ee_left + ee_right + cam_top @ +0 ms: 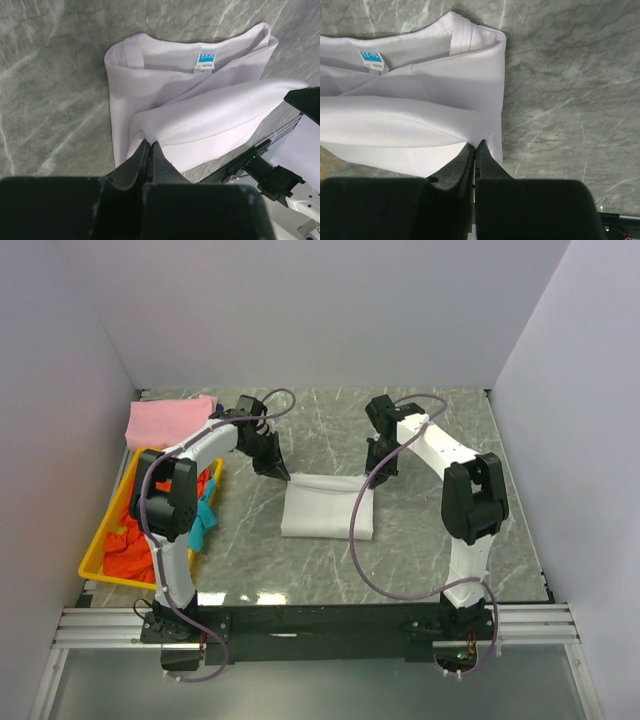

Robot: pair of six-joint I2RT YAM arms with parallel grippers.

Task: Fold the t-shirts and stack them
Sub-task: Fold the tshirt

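Closest to you in each wrist view, dark fingers are pinching white cloth. Your left gripper (150, 146) is closing all the way down on a gathered fold of the white shirt (165, 95), and your right gripper (476, 147) is doing the same at the opposite end of that fold, so a band of cloth is stretching between the 2 of them above the rest of the garment. The shirt itself is lying in the middle of the table (440, 540), between the 2 arms and well apart from the pink shirt (170, 420) at the far left. It is also clear of the yellow tray (96, 552), which is holding the orange-red shirt (135, 545) and the teal shirt (205, 515). Expect the shirt to be handling as light, limp and not at all fragile: it is sagging wherever you are not supporting it, and it is likely creasing wherever you drag it. You are probably best gripping it at the ends of a folded edge, pinching through every layer, as both jaws are doing now. Its collar and blue label (206, 58) are pointing away from both sets of fingers. Its long axis, in this part-folded state, appears to be running left to right across the table.
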